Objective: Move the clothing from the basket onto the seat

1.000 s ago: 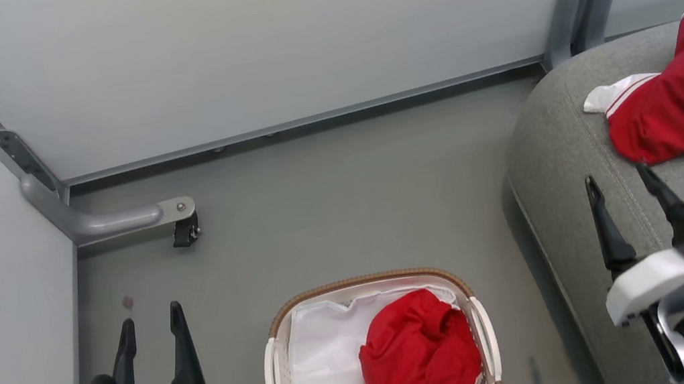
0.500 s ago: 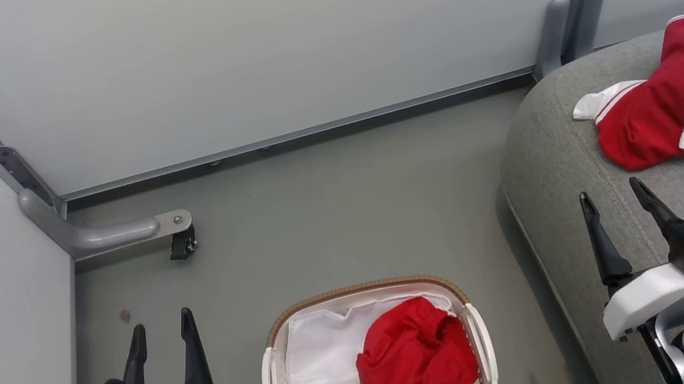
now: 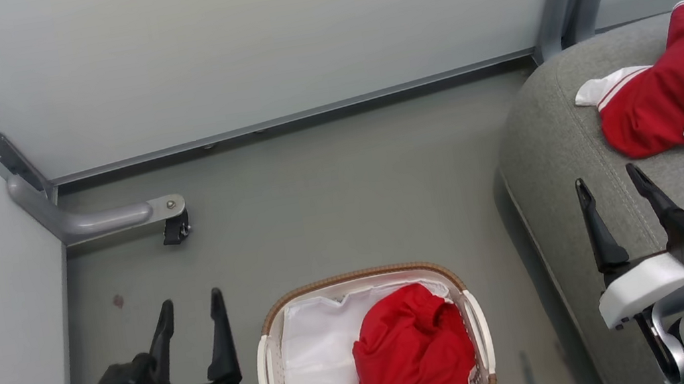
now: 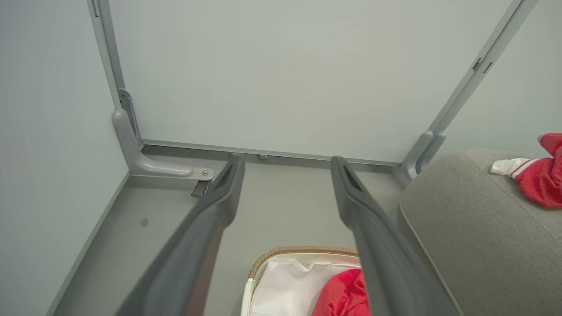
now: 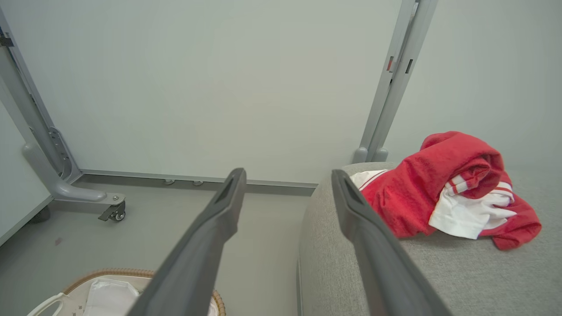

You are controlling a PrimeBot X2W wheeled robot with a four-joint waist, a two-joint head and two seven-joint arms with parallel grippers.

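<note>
Sitting on grey floor (image 3: 314,189): basket (image 3: 355,277) | seat (image 3: 551,140) right | pale panels (image 3: 258,42) behind

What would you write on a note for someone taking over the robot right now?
Left hand: open, empty, beside the oval white plastic basket with the brown woven rim.
Right hand: open, empty, at the edge of the big grey fabric sofa seat.
Done: one red garment with white sleeves lies on the seat.
Left to do: the crumpled red garment in the basket, on its white liner sheet, goes onto the seat.
</note>
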